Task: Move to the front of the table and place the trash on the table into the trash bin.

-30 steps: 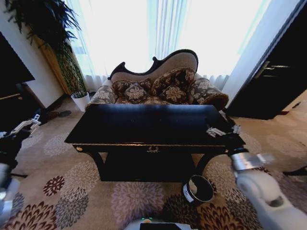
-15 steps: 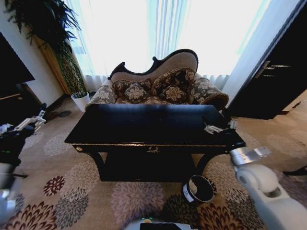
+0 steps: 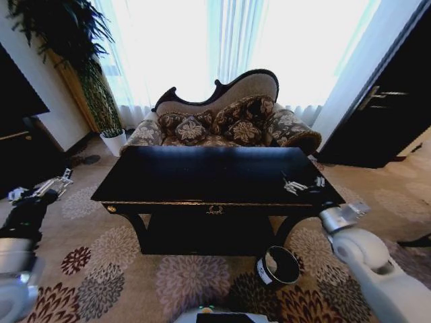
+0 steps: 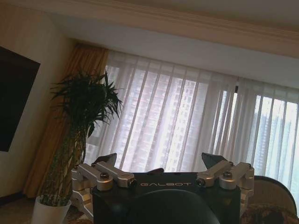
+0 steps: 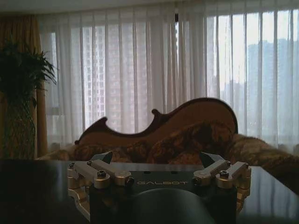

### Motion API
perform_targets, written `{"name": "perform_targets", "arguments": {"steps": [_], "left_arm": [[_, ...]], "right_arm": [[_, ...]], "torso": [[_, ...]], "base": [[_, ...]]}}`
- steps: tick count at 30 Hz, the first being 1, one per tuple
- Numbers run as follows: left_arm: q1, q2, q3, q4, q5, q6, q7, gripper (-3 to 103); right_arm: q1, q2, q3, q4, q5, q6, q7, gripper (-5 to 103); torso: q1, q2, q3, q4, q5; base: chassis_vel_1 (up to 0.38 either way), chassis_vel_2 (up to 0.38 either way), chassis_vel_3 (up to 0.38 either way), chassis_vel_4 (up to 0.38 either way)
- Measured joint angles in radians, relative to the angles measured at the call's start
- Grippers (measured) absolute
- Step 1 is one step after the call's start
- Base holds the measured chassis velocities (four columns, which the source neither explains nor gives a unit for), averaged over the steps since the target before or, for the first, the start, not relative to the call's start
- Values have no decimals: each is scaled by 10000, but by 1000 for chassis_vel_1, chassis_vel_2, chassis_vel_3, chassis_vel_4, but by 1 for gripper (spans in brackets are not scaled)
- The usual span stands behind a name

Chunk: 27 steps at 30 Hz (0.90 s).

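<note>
Right gripper (image 3: 300, 184) is held low over the right end of the table (image 3: 202, 176), fingers spread wide with nothing between them. Across the last second it has been brought inward and down from the right edge toward the tabletop, while the left gripper (image 3: 50, 185), also spread and empty, has been lowered beside the table's left end, over the carpet. No trash can be made out on the glossy top from the head view, so the task is judged to be at or near its end, or the litter is simply not visible. The bin (image 3: 277, 266) stands on the carpet just in front of the table's right leg, below the right arm.

From the right wrist view, the right gripper (image 5: 156, 161) is seen level with the tabletop (image 5: 37, 186), facing the sofa (image 5: 187, 135); the dark surface ahead appears bare. From the left wrist view, the left gripper (image 4: 161, 163) is seen pointed at the curtains and a plant (image 4: 81, 121), away from the table.
</note>
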Motion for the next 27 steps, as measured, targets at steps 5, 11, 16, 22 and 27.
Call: {"name": "perform_targets", "arguments": {"steps": [5,11,16,22,27], "left_arm": [[-525,609,798,314,-45,49,-230,100],[-809,1079,1165,855,-243,99,-357,100],[-757,1146,1104,878,-476,44,-250,100],[-784,1083,1305,827,-464,20,-162,100],[-782,1091,1384,634,-430,8,-97,100]], "right_arm": [[-330,433,57,265,-340,449,87,100],[-1234,791,428,705,93,302,36,100],[-1635,1202,828,1042,-260,218,-89,100],[-1940,1638,1028,1227,-519,371,-246,100],[-2120,1918,1278,1305,-469,490,-492,100]], "torso": [[1,-1,0,3,0],[1,0,0,2,-2],[1,0,0,5,-3],[1,0,0,4,0],[3,-1,1,3,-1]], "base": [[0,0,0,0],[0,0,0,0],[0,0,0,0],[0,0,0,0],[23,-21,-29,17]]}}
